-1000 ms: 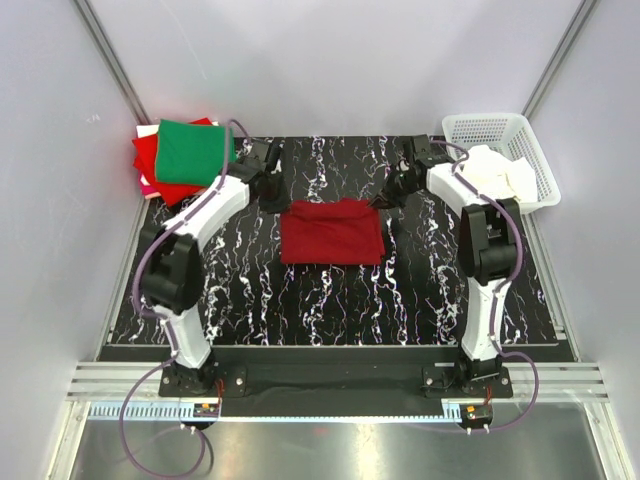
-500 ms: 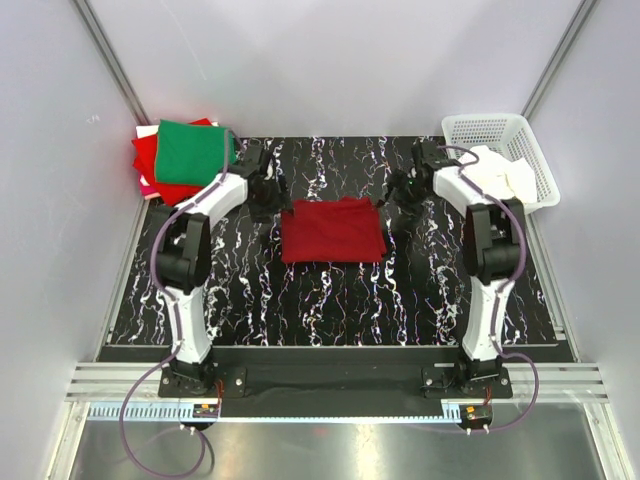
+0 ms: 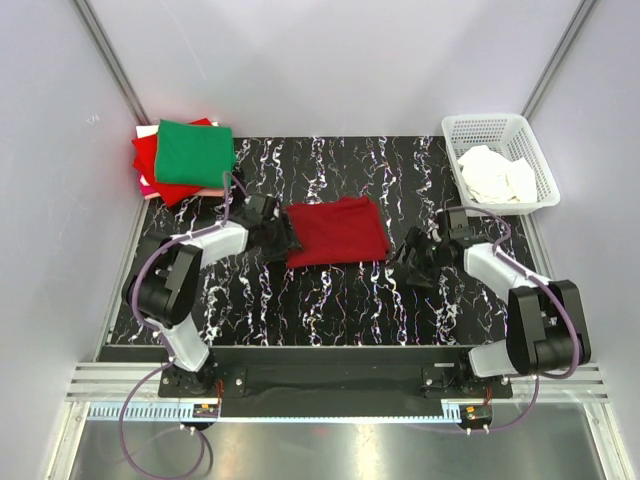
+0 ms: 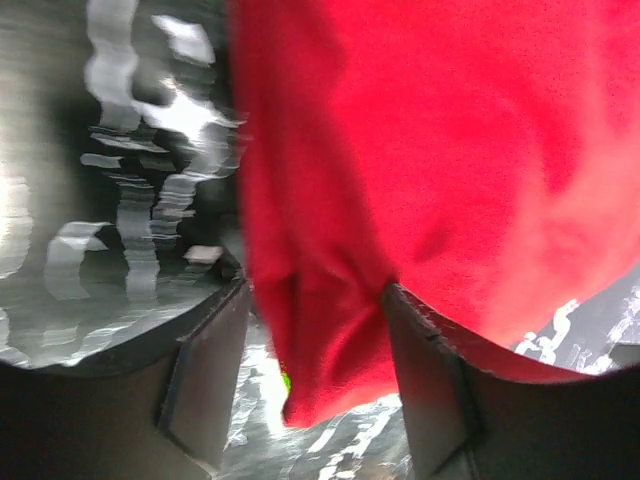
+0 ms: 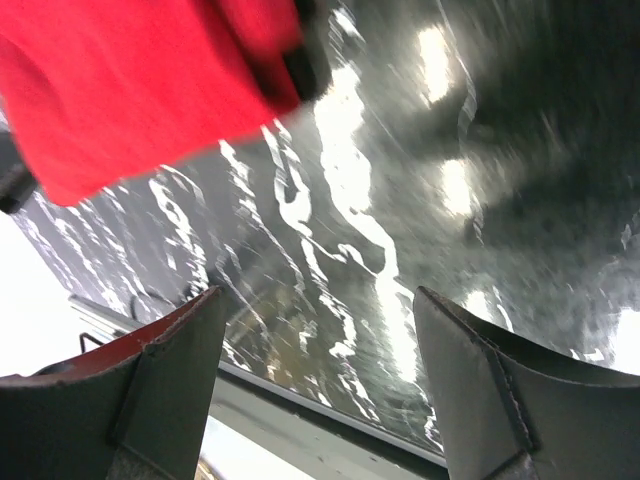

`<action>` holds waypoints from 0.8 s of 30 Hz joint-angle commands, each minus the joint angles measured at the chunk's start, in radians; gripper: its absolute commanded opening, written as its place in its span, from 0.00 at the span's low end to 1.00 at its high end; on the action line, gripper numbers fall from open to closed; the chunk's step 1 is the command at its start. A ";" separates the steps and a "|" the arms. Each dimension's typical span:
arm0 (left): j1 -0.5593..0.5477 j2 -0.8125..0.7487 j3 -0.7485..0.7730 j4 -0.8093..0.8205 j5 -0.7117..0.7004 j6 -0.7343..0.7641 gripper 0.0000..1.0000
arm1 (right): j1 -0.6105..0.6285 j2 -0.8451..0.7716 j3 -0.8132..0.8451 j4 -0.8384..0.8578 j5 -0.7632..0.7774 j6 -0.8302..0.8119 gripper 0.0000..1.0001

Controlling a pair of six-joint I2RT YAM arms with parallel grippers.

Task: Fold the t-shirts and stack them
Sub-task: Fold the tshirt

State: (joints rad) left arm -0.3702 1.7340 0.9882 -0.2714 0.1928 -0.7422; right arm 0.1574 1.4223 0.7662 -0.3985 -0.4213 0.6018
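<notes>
Both arms have drawn back toward the near side: from above, the left gripper [image 3: 275, 233] meets the left edge of the dark crimson t-shirt [image 3: 337, 230] lying mid-table, while the right gripper [image 3: 415, 262] sits apart to its right. The left wrist view shows its 2 fingers [image 4: 205, 390] wide, a shirt corner between them. The right wrist view shows 2 fingers [image 5: 170, 385] wide over the marbled table [image 5: 380, 230].

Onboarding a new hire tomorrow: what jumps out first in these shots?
A dark red shirt lies folded mid-table. The left pincer is open astride the shirt's left edge, and the right pincer is open over bare tabletop to the shirt's right. A green shirt tops a red shirt at the far left corner, and a white basket holding white cloth sits far right.
</notes>
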 commanded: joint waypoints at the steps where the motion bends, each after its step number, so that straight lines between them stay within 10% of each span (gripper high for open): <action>1: -0.079 -0.033 -0.040 0.158 -0.019 -0.101 0.57 | 0.005 -0.088 -0.045 0.078 -0.022 -0.022 0.82; 5: -0.316 -0.068 -0.100 0.172 -0.132 -0.314 0.38 | 0.005 -0.112 -0.062 0.017 0.045 -0.008 0.82; 11: -0.689 -0.143 -0.091 0.155 -0.248 -0.532 0.64 | 0.005 -0.111 0.014 -0.072 0.130 -0.013 0.84; 17: -0.665 -0.364 0.001 -0.223 -0.502 -0.349 0.81 | 0.002 -0.062 0.085 -0.046 0.110 -0.013 0.85; 24: -0.472 -0.452 -0.005 -0.105 -0.451 -0.021 0.84 | 0.004 0.036 0.068 0.176 -0.158 0.024 0.79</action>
State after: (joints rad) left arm -0.8951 1.2755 0.9821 -0.4114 -0.2192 -0.9543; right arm 0.1574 1.4338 0.8238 -0.3519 -0.4339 0.6144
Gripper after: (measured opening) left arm 0.837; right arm 0.813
